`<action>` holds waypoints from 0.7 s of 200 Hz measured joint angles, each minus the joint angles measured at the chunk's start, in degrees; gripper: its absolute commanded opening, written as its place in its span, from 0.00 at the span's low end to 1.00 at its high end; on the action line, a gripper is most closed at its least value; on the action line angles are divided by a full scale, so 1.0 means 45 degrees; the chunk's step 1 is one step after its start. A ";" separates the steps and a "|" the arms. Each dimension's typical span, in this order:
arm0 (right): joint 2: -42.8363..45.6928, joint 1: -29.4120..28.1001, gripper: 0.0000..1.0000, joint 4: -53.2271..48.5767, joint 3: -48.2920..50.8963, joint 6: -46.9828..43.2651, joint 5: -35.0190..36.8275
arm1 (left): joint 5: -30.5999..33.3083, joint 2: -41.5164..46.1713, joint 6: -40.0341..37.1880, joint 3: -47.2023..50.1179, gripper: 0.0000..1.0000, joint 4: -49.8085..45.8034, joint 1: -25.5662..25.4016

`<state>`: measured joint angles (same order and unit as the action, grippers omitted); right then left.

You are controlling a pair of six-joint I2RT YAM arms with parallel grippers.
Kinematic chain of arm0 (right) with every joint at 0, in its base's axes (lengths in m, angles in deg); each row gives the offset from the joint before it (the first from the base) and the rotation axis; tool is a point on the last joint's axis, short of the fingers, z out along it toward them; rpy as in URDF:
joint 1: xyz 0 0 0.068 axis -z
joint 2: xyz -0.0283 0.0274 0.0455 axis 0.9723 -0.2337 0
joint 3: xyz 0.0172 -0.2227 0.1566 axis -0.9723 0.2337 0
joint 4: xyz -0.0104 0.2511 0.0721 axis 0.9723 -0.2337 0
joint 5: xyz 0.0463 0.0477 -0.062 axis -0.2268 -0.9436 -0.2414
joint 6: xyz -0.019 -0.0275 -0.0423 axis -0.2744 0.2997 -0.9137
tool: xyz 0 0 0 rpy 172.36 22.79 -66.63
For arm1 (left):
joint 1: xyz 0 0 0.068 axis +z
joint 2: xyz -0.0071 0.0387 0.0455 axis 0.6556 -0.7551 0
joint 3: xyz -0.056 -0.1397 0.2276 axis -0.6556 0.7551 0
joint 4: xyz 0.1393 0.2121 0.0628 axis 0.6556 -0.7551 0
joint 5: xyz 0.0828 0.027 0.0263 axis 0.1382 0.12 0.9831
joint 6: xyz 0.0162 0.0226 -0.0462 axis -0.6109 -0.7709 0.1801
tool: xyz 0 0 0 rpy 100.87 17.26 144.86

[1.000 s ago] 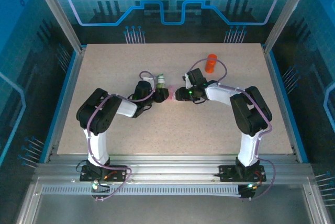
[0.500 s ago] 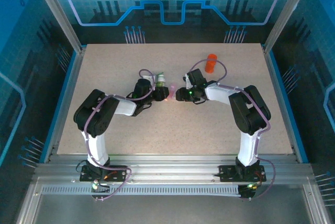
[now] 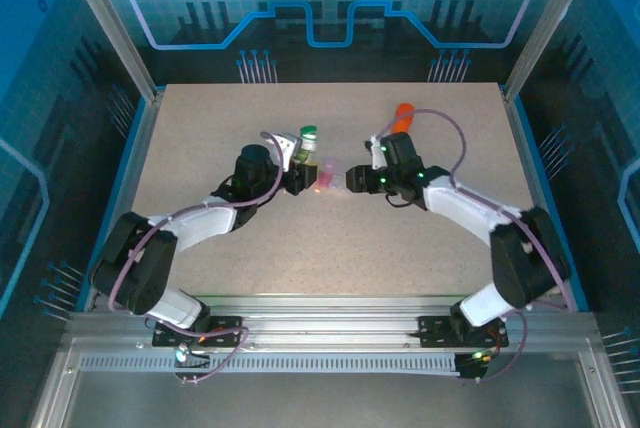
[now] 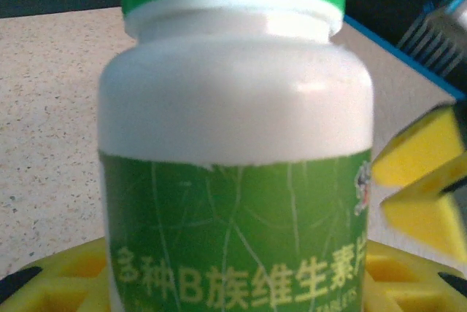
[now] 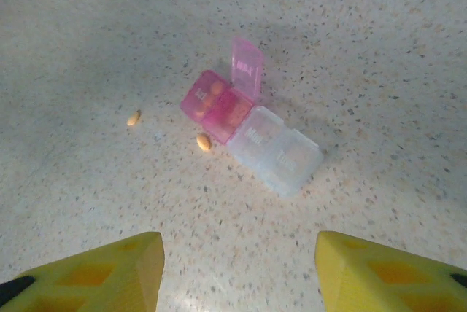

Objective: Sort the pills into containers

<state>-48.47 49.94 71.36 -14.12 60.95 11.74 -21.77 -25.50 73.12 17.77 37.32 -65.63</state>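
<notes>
The containers lie on the table as one small pill box: a pink compartment with its lid up and pills inside, joined to colourless shut ones. Two tan pills lie loose beside the pink end. My right gripper is open and empty, hovering just short of the box; in the top view this gripper sits right of the box. My left gripper is shut on a white bottle with a green label and cap, held upright left of the box.
An orange bottle stands at the back right of the speckled table, behind my right arm. Blue rails edge the table on both sides. Bare table surface lies in front of both arms.
Both arms have stretched out higher over the table. The left gripper has carried the green-capped bottle slightly farther back. The right gripper has drawn back from the pill box and its jaws have widened.
</notes>
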 measured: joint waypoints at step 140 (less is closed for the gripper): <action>0.6887 0.1214 0.67 0.4789 0.6834 0.0223 0.1166 | 0.2535 -0.3021 -1.0754 -0.5231 0.00 -1.0346 -0.0457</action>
<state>-17.47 55.40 92.91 16.64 61.95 16.98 -10.36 -39.09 24.73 -5.77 -9.23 -67.69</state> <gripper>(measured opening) 0.669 0.511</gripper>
